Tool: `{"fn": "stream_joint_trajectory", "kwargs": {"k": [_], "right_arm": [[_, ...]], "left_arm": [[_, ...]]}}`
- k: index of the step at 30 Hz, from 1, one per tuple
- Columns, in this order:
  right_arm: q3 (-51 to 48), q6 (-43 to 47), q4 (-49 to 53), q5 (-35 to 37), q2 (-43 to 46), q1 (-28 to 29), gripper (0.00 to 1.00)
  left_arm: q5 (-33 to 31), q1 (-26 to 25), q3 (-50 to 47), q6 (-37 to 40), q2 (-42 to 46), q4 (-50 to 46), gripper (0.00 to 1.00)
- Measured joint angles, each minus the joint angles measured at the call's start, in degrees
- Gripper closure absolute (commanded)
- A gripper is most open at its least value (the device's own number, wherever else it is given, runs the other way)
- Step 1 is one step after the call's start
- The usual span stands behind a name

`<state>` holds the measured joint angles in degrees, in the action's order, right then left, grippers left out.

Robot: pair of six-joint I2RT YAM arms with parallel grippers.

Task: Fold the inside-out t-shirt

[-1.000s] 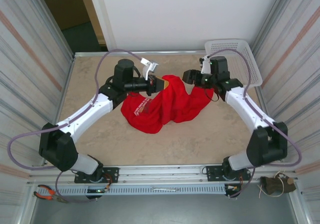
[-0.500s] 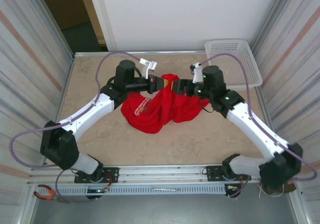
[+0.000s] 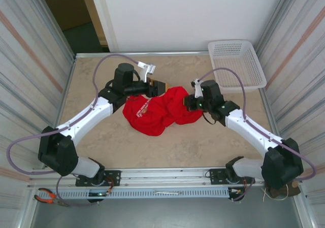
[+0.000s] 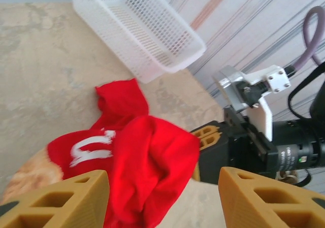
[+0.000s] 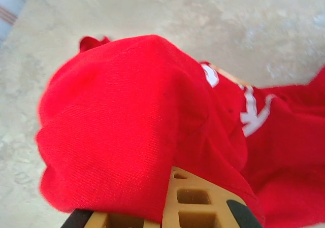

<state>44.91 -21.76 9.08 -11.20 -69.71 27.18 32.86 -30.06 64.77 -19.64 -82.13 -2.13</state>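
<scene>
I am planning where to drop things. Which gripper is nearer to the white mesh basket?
Right. The right gripper, jaws shut on the red t-shirt, sits left of the basket, by its near-left corner. The left gripper, jaws open, is farther left, beyond the shirt.

Overhead camera looks down from behind; wrist cameras sit close (all share the t-shirt [image 3: 162, 111]).

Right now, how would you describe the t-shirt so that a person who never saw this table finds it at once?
Start from the beige table. Near its middle, left of and nearer than the white mesh basket in the far right corner, lies a crumpled heap: the red t-shirt. It is the only red, soft thing there, and it bears a small white print.
</scene>
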Motion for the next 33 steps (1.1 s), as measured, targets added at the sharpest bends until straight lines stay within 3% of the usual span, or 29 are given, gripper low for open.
{"fn": "stream_joint_trajectory", "kwargs": {"k": [14, 22, 24, 27, 28, 33], "right_arm": [[-3.5, 0.0, -4.1, -1.7, 0.8, -1.4, 1.0], [-3.5, 0.0, -4.3, -2.1, 1.2, -1.4, 1.0], [-3.5, 0.0, -4.3, -2.1, 1.5, -1.4, 1.0], [-3.6, 0.0, -4.3, -2.1, 2.1, -1.5, 1.0], [-3.6, 0.0, -4.3, -2.1, 2.4, -1.6, 1.0], [-3.6, 0.0, -4.3, -2.1, 2.4, -4.3, 1.0]], "left_arm": [[-9.3, -5.9, -3.8, 14.2, -8.3, -2.9, 0.36], [-11.1, -6.4, 1.2, 17.0, -16.5, -3.7, 0.45], [-11.0, -6.4, 3.0, 17.2, -18.4, -3.6, 0.53], [-9.4, -6.2, 4.5, 16.8, -20.5, -2.2, 0.95], [-8.1, -6.0, 4.8, 16.7, -21.0, -1.5, 1.0], [1.1, -3.8, 5.1, 14.3, -20.7, 1.2, 1.0]]}}
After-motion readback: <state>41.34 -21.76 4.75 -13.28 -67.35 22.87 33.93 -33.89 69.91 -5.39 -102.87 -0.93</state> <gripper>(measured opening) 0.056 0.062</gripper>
